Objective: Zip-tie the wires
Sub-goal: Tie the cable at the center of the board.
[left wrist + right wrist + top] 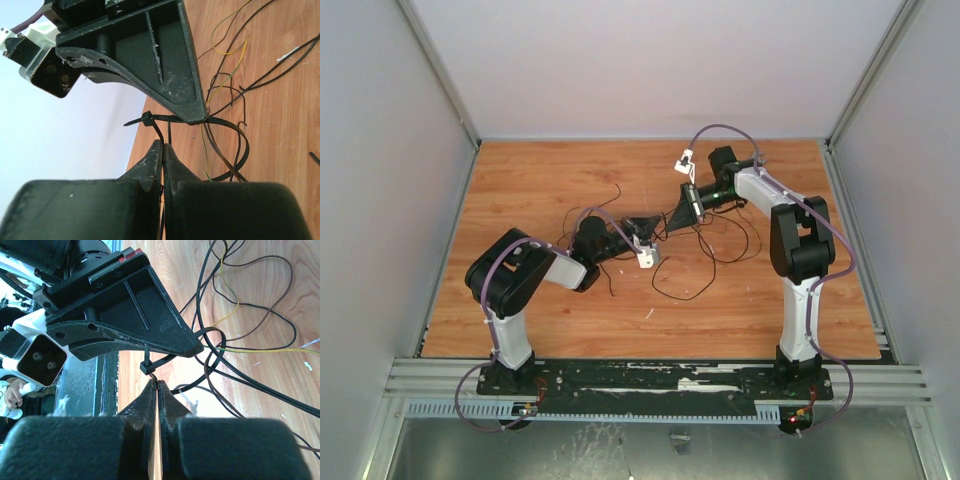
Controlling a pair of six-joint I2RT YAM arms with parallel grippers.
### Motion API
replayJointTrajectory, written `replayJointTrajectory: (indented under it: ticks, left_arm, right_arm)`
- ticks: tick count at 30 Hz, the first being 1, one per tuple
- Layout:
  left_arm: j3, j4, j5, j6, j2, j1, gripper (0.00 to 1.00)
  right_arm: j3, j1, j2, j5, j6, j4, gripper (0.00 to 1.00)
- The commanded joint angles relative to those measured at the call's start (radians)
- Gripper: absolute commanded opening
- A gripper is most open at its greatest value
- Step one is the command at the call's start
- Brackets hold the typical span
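From above, the wires [715,258] sprawl in loose loops mid-way across the worktop [540,180], nearer its right edge; at the left wrist, the left gripper [162,146] is clenched on the zip tie [150,120], whose loop circles several strands; at the right wrist, the right gripper [156,386] pinches it just below its head

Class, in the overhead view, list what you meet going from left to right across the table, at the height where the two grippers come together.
left arm's elbow → left gripper → right gripper → right arm's elbow
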Motion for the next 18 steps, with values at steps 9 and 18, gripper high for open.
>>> replayJointTrajectory:
  ticks: [9,18]
  left_arm:
    - [0.011,-0.021,0.014,0.059,-0.021,-0.032,0.0]
    - [0.015,0.003,0.01,0.024,-0.02,-0.033,0.0]
  right_arm:
    - [0.089,-0.016,-0.003,0.033,0.063,0.033,0.0]
    - [0.067,-0.019,-0.01,0.046,0.062,0.035,0.0]
